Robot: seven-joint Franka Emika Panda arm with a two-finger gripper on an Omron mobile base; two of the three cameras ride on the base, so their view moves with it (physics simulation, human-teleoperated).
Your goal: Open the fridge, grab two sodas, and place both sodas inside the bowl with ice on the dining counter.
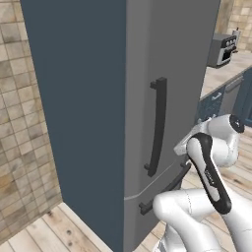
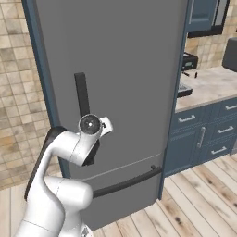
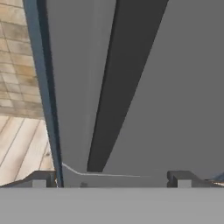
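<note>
The fridge (image 1: 167, 49) (image 2: 129, 69) (image 3: 183, 87) stands shut, a tall flat grey front. Its dark vertical bar handle (image 1: 158, 125) (image 2: 82, 95) (image 3: 127, 87) runs down the door. Below it lies the lower drawer with a horizontal bar handle (image 1: 172, 183) (image 2: 129, 181). My gripper (image 3: 111, 181) is open and close to the door, its two fingertips (image 3: 39, 180) wide apart still out in front of the vertical handle's lower end, touching nothing. In both base views my wrist covers the fingers. The sodas, the bowl and the dining counter are out of view.
A beige worktop (image 2: 208, 88) (image 1: 221, 74) on blue cabinets (image 2: 199, 134) runs right of the fridge, with a dark appliance (image 1: 222, 49) on it. A tiled wall (image 1: 19, 123) stands to the left. The floor (image 2: 194, 199) is wooden planks.
</note>
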